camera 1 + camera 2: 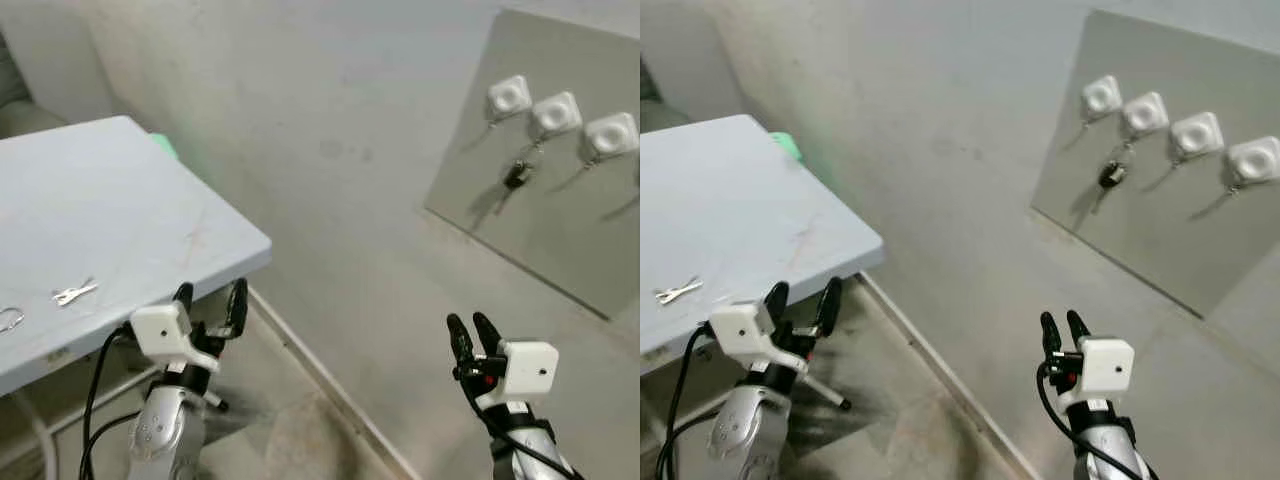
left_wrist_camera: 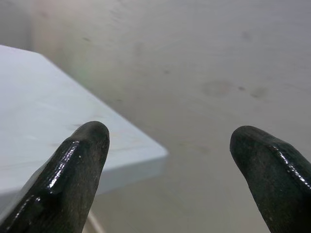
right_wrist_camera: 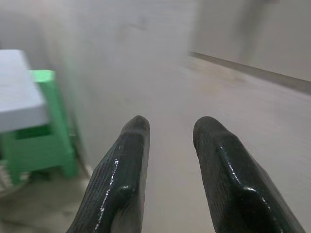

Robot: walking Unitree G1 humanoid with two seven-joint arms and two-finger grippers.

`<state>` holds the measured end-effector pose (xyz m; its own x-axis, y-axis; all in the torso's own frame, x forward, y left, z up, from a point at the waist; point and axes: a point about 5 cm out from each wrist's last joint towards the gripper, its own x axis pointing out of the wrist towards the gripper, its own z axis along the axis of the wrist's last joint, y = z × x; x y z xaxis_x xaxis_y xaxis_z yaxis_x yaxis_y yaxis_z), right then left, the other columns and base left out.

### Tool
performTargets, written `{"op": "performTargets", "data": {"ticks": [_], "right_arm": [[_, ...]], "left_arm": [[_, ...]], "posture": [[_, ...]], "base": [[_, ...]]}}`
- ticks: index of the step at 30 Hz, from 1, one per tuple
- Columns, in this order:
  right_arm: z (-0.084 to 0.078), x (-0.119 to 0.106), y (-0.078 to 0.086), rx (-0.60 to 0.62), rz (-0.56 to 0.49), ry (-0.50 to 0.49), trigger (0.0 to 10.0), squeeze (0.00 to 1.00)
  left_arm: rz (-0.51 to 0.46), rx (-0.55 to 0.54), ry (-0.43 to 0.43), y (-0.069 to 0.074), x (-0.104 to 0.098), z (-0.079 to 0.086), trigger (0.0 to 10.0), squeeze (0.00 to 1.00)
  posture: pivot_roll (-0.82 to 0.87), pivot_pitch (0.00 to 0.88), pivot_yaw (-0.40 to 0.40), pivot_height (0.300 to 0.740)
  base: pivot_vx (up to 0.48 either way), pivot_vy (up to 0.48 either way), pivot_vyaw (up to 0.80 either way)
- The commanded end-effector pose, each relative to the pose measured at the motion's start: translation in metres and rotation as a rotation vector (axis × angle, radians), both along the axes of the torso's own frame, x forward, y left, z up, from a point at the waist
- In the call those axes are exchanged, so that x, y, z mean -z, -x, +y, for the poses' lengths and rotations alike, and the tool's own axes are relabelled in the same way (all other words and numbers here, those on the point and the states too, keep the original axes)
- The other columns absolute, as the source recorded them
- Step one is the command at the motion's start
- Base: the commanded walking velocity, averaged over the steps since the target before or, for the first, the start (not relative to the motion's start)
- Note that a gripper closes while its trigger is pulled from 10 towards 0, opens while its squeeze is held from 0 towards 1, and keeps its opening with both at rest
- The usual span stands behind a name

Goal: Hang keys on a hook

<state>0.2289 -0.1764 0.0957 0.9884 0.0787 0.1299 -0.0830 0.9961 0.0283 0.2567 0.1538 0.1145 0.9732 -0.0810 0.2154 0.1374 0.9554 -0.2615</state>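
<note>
Keys (image 1: 75, 293) flat on table (image 1: 120, 200), to the left of left pincer (image 1: 211, 304), fingers wide, empty. Right pincer (image 1: 471, 333) slightly apart, empty.

light: soft, even | shadows: faint | wrist views: background blurred

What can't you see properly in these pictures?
- Dark key bunch hanging on the grey wall board: too small in the head views to count keys.
- Small metal ring on the pale blue table: cut by the left eye view's edge.
- Silver key on the table: too small for detail.
- Green plastic stool: blurred in the right wrist view, partly behind the table.
- Fourth white hook: cut off in the left eye view.
</note>
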Motion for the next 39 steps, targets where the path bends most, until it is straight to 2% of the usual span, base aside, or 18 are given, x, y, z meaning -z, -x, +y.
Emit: {"op": "performTargets", "data": {"ticks": [1,17,25,30,34,39], "right_arm": [[0.0,0.0,-0.002,0.003,0.004,0.009,10.0,0.0],[0.0,-0.004,-0.011,-0.007,-0.006,0.008,10.0,0.0],[0.0,-0.006,-0.013,-0.015,-0.013,0.011,10.0,0.0],[0.0,-0.006,-0.013,-0.017,-0.012,0.01,10.0,0.0],[0.0,-0.006,-0.012,-0.017,-0.009,0.01,10.0,0.0],[0.0,-0.006,-0.011,-0.015,-0.006,0.005,10.0,0.0]], "left_arm": [[0.014,0.0,-0.015,-0.001,0.002,0.002,10.0,0.0],[0.004,-0.021,-0.022,-0.01,-0.003,0.007,10.0,0.0],[0.024,-0.015,0.02,-0.011,-0.001,0.004,10.0,0.0],[0.019,-0.022,0.029,-0.011,-0.002,0.004,10.0,0.0],[0.019,-0.025,-0.008,-0.011,-0.002,0.004,10.0,0.0],[0.024,-0.019,-0.002,-0.01,-0.002,0.004,10.0,0.0]], "posture": [[0.03,0.0,-0.057,0.74],[0.03,0.0,-0.06,0.74],[0.03,0.0,-0.067,0.74],[0.03,0.0,-0.067,0.74],[0.03,0.0,-0.067,0.74],[0.03,0.002,-0.066,0.74]], "base": [[0.0,0.0,0.8],[0.0,0.0,0.8],[0.0,0.0,0.8],[0.0,0.362,0.8],[0.0,0.0,0.8],[0.0,0.0,0.8]]}}
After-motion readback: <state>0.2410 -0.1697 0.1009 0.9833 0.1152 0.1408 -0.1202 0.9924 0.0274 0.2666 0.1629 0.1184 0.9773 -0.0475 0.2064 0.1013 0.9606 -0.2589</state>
